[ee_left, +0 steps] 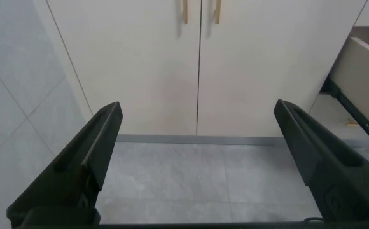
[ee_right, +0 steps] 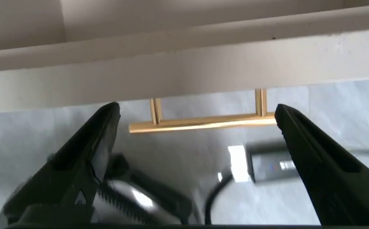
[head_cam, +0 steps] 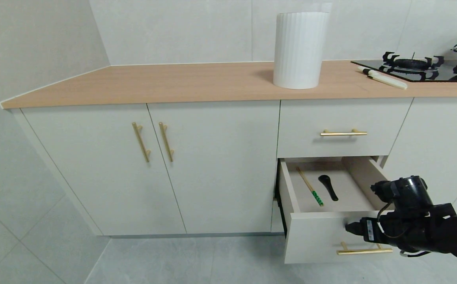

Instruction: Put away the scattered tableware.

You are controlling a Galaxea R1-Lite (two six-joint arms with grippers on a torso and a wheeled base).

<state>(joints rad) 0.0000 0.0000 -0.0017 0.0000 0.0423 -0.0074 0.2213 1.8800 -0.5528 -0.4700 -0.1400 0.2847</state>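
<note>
The lower drawer point(head_cam: 316, 232) is standing open, holding green-banded chopsticks point(head_cam: 309, 186) and a black spoon point(head_cam: 328, 187), side by side, apart. The right pincer point(ee_right: 197, 112) is hovering released before the drawer's gold handle point(ee_right: 203, 122); its white label point(head_cam: 370, 228) is too small to read. The left pincer point(ee_left: 198, 107) is gaping released toward the cabinet doors point(ee_left: 172, 70).

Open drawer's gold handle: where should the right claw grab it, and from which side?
Mid-bar on the gold handle, between its two posts, coming straight from the front. It's a thin horizontal bar standing off the drawer front, so pinching it from above and below likely holds best.
</note>
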